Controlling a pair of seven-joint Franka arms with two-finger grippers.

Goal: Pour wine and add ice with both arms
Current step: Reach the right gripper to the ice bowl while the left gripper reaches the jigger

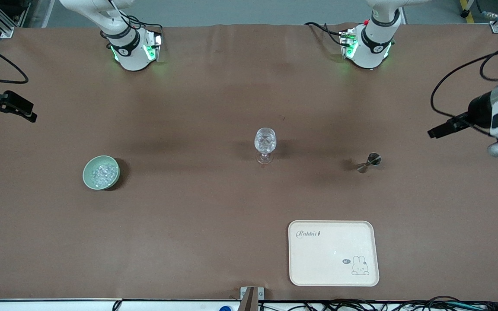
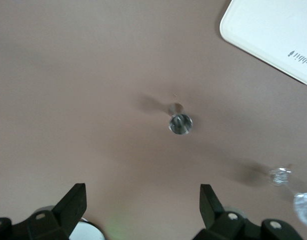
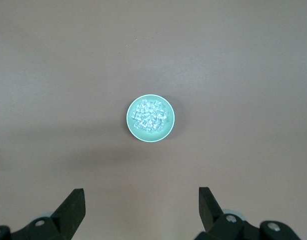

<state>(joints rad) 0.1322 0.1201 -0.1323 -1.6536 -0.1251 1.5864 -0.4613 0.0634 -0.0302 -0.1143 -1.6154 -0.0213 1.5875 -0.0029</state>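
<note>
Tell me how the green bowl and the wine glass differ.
The green bowl is low, wide and opaque; the wine glass is tall, stemmed and clear. The bowl holds the ice and sits toward the right arm's end; the glass stands mid-table. Both stand upright, untouched.

Bench (image 1: 214, 216) carries four items, all well apart, with open lanes of bare cloth between them. Pale green bowl (image 1: 101, 172) of ice (image 1: 102, 172) stands alone toward the right arm's end, reachable from every side. Wine glass (image 1: 265, 145) is upright at centre, the tallest obstacle. Metal jigger (image 1: 369, 163) stands toward the left arm's end. Cream tray (image 1: 333, 253) lies flat, nearest the front camera. Left pincer (image 2: 142, 202) and right pincer (image 3: 141, 207) hang spread over bare cloth.
</note>
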